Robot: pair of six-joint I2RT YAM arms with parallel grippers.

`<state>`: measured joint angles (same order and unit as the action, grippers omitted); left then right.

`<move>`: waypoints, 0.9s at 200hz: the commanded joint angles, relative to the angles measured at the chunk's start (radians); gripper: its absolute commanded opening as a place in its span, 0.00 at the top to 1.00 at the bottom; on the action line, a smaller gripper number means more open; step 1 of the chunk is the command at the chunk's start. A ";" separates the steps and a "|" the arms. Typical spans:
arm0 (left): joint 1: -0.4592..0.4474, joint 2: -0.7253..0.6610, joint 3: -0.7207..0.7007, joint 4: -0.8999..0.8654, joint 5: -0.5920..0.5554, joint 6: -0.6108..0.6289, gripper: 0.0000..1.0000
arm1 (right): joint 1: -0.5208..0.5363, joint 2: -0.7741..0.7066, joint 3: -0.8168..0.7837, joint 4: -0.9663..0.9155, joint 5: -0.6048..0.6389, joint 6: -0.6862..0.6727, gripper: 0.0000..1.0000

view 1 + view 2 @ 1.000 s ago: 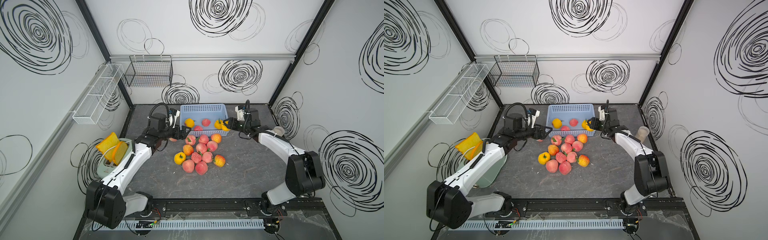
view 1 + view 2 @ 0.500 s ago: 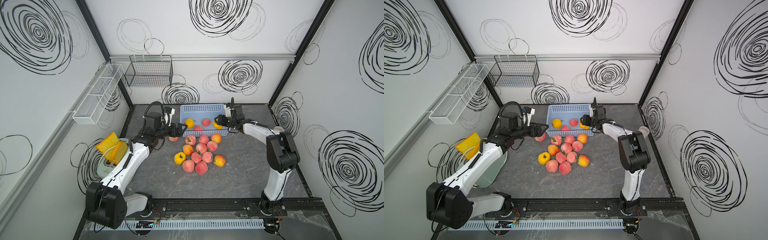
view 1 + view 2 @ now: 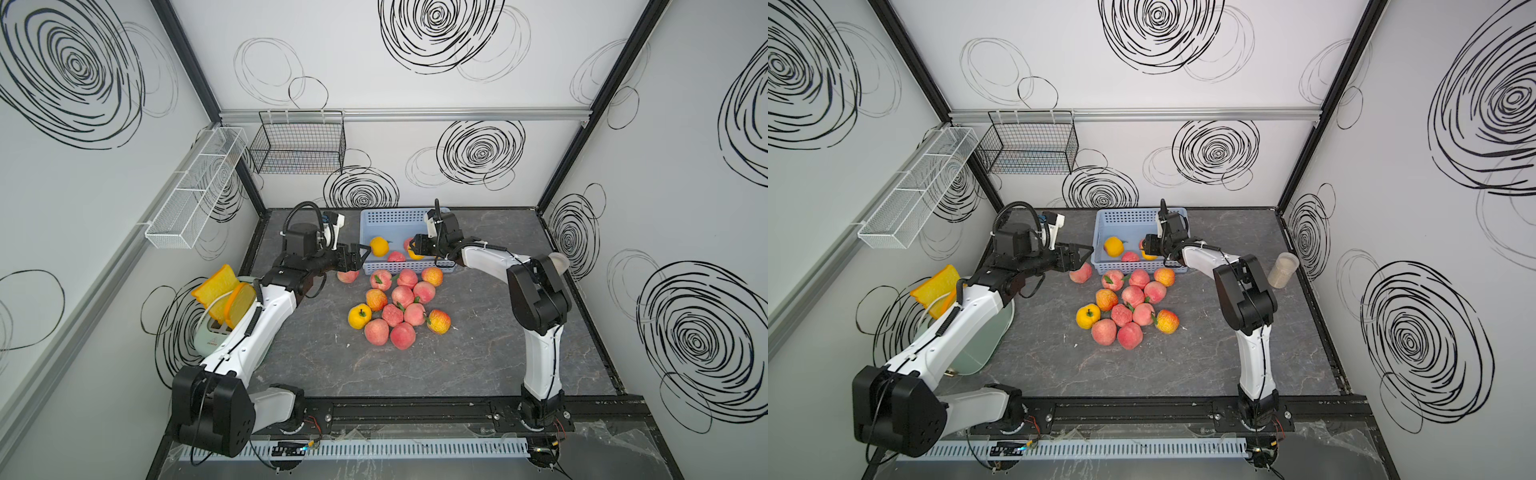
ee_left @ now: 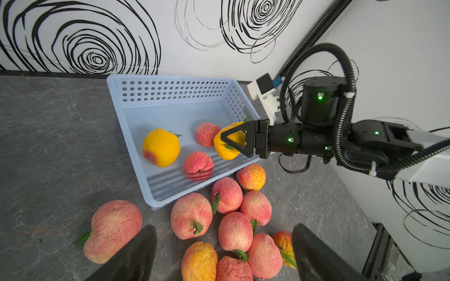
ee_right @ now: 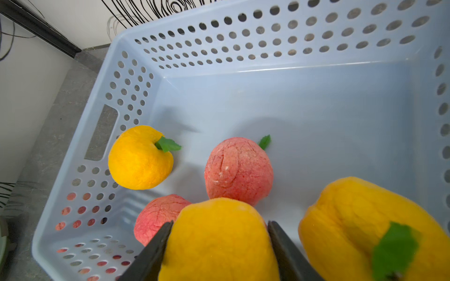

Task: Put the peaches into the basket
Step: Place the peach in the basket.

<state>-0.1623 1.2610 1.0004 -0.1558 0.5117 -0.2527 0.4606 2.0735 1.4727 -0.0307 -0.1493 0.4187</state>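
The right gripper [image 4: 230, 142] is clamping a yellow peach [image 5: 219, 243] just above the basket [image 5: 267, 92] floor, inside its near wall, apparently clear of the other peaches [image 5: 238, 167] lying there. The left gripper [image 3: 360, 255], jaws spread wide and empty, is hovering over the loose peaches [image 3: 402, 296] beside the basket.

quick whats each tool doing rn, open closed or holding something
left tool: open, holding nothing
right tool: closed on a yellow peach, over the basket
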 commanded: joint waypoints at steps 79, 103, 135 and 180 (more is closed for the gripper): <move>0.015 -0.004 -0.002 0.043 0.017 -0.008 0.09 | 0.015 -0.012 0.016 -0.031 0.062 -0.024 0.23; 0.017 -0.004 -0.002 0.044 0.019 -0.008 0.09 | 0.018 -0.052 -0.005 -0.032 0.069 -0.029 0.22; 0.017 -0.003 -0.003 0.043 0.013 -0.007 0.09 | 0.018 -0.145 -0.067 -0.019 0.073 -0.042 0.22; 0.017 0.001 -0.002 0.032 -0.012 0.002 0.10 | 0.017 -0.318 -0.205 0.035 0.069 -0.096 0.20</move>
<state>-0.1558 1.2610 1.0004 -0.1558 0.5137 -0.2558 0.4747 1.8572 1.3293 -0.0345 -0.0834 0.3702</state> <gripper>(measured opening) 0.905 0.792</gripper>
